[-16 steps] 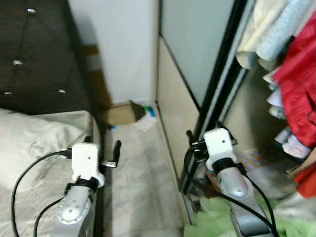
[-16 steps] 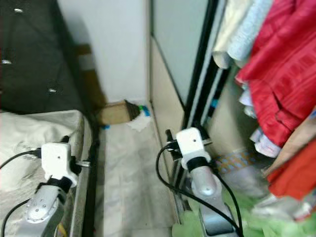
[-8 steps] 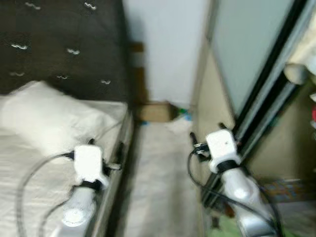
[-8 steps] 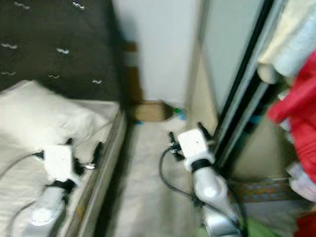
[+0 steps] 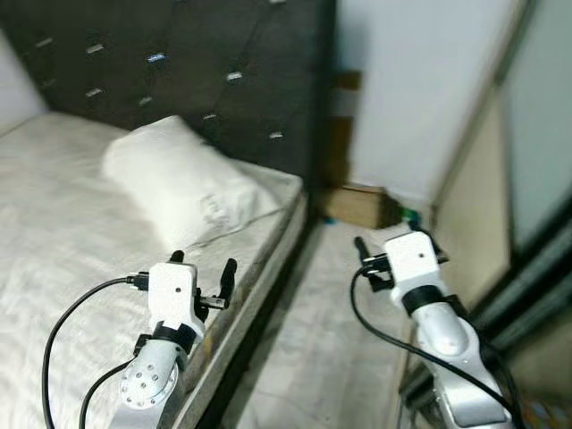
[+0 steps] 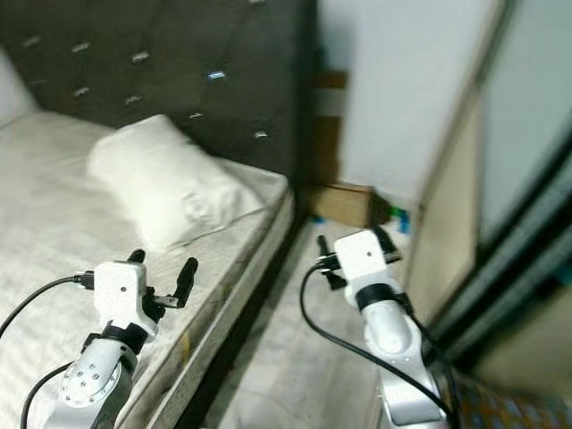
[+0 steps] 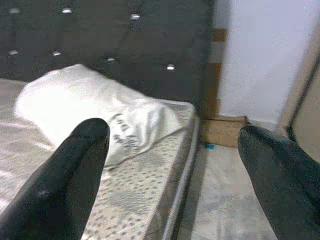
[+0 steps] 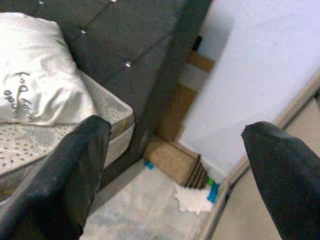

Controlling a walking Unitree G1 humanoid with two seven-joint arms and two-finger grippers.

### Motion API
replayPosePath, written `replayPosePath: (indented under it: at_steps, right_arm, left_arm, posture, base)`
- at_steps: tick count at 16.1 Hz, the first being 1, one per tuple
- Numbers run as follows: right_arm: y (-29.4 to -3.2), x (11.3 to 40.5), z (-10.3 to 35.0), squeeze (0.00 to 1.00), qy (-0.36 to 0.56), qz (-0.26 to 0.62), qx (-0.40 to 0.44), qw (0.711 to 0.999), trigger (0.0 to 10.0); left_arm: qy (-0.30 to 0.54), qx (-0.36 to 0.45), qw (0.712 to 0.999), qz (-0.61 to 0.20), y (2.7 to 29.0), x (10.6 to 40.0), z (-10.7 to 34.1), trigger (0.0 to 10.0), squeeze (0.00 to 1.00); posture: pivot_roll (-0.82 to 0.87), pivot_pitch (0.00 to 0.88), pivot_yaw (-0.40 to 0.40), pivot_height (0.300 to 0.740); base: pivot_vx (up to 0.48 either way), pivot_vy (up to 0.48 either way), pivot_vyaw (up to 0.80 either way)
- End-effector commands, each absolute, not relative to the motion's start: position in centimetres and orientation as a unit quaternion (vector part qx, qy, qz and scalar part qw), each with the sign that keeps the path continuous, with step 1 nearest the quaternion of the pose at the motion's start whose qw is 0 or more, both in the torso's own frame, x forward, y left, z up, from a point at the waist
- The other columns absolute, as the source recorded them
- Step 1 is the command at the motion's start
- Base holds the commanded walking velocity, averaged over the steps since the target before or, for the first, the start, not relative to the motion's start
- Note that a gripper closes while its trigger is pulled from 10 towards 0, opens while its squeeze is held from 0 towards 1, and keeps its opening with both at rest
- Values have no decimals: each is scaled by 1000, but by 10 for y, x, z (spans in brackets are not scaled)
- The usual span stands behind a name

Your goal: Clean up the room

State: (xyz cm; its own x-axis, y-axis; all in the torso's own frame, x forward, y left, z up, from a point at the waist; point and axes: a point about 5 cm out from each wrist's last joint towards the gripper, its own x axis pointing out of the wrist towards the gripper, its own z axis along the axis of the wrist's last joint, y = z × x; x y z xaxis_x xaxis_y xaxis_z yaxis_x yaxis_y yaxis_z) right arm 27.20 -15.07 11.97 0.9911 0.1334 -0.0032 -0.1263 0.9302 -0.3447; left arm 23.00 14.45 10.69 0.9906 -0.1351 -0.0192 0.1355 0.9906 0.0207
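Pillow (image 5: 183, 183): upper left on bed (image 5: 54, 232), soft, light; grip a corner.
Floor litter (image 8: 196, 199): probably paper, flimsy.
Left gripper (image 5: 201, 266): wide, empty.
Right gripper (image 5: 386, 247): wide, empty.

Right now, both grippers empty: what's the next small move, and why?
Probably keep turning left, toward the bed. Left gripper and right gripper are both open, holding nothing, and the bed lies to the left.
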Motion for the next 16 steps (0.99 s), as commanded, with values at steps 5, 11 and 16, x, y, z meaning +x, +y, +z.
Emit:
replayPosePath:
  at_steps: [5, 11, 16]
  right_arm:
    - [-140, 275, 122, 0, -17, 85, -165, 982, 10000]
    - [-136, 276, 124, 0, -23, 97, -158, 982, 10000]
    - [-135, 274, 123, 0, -23, 101, -151, 983, 10000]
  left_arm:
    - [12, 22, 998, -59, 150, 229, 107, 10000, 0]
    - [9, 21, 998, -57, 150, 231, 108, 10000, 0]
    - [9, 13, 998, -55, 152, 231, 108, 10000, 0]
  posture:
    - [-4, 55, -26, 740]
    - [-4, 52, -26, 740]
    - [-5, 57, -25, 740]
  base:
    - [0, 0, 800]
    - [0, 0, 800]
    - [0, 0, 800]
